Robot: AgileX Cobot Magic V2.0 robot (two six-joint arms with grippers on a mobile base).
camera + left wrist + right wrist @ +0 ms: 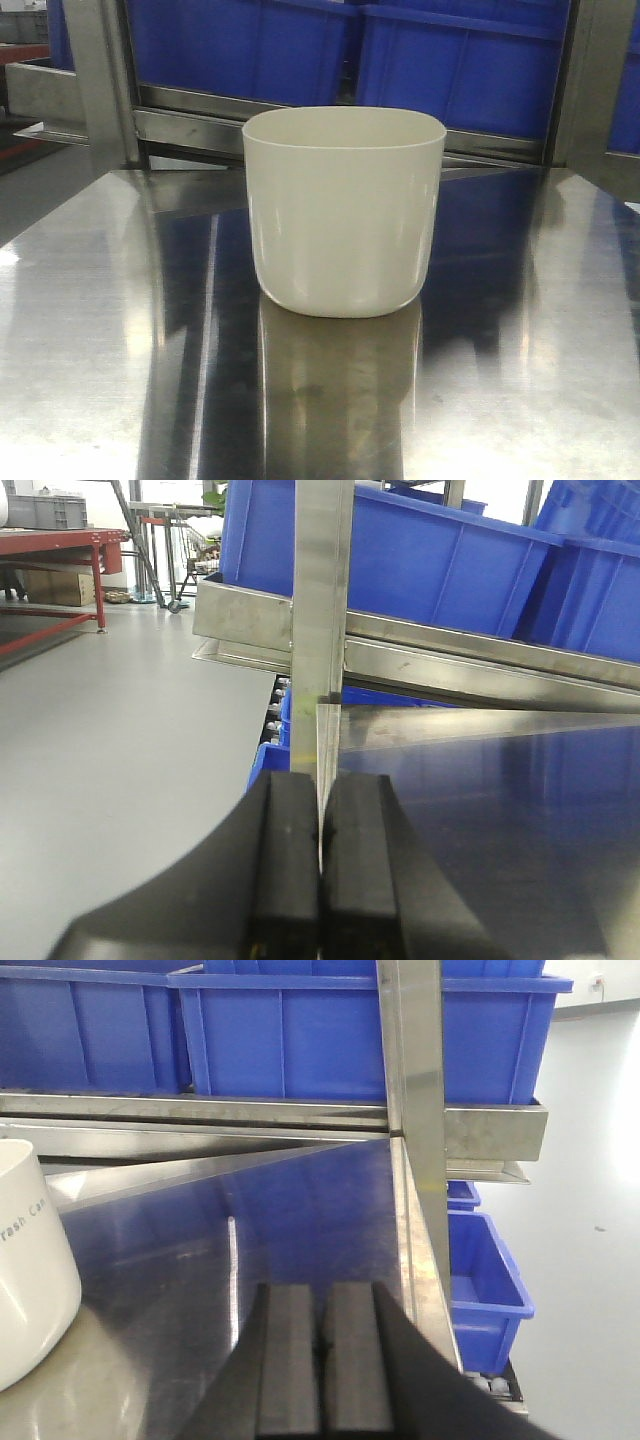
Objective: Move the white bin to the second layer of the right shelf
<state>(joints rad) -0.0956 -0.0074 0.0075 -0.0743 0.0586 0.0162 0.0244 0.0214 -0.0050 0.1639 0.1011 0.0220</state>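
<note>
The white bin (343,210) stands upright on the mirror-like steel tabletop (90,330), in the middle of the front view. Its side also shows at the left edge of the right wrist view (28,1260), with faint grey lettering. My left gripper (320,830) is shut and empty at the table's left edge, in front of a steel upright (322,610). My right gripper (321,1338) is shut and empty over the tabletop, to the right of the bin and apart from it. Neither gripper shows in the front view. The roller level of the right shelf is not clearly in view.
Blue crates (300,45) sit on a steel rack level behind the table. Steel uprights (100,80) stand at the table's back corners. In the right wrist view more blue crates (485,1275) sit lower right beside small white rollers (490,1384). Grey floor (110,750) lies left of the table.
</note>
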